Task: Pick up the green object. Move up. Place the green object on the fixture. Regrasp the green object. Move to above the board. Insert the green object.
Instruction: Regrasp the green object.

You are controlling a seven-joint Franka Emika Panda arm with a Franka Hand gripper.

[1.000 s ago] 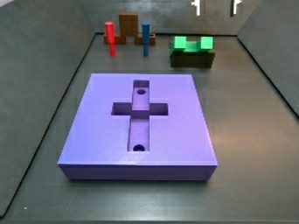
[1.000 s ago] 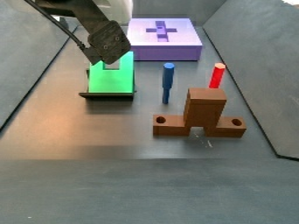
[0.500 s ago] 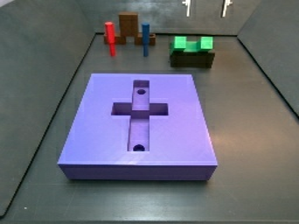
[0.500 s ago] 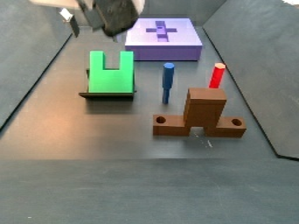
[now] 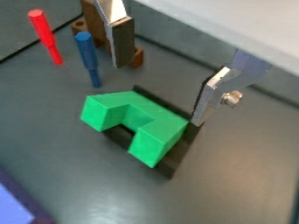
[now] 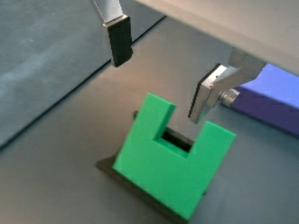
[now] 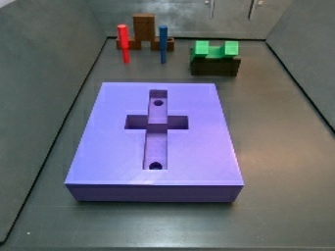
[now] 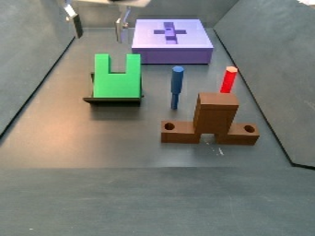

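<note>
1. Well, the biggest thing on the floor is the board, a flat lavender slab with a cross-shaped recess and two round holes in its top; in a side view it lies at the far end, and a corner of it shows in a wrist view.
2. Next in size is the orange-brown upright block on its base with two holes, standing apart from the board; it also shows behind the pegs in a side view.
3. Up above, the gripper hangs over the green object with its two silver fingers spread wide and nothing between them; in both side views only the finger ends show at the upper edge of the picture.
4. Below it, the green object stands upright on the fixture, its notch open toward the gripper. It is well clear of both fingers: neither pad touches it in either wrist view.
5. From the side, the green object covers most of the fixture, so only a dark edge of that shows beneath it; in a side view the piece sits on top of the dark block, near the right wall and beyond the board.
6. Smaller still, the blue peg and the red peg stand upright between the board and the orange-brown block, apart from each other; both show in a wrist view too, blue beside red.
</note>
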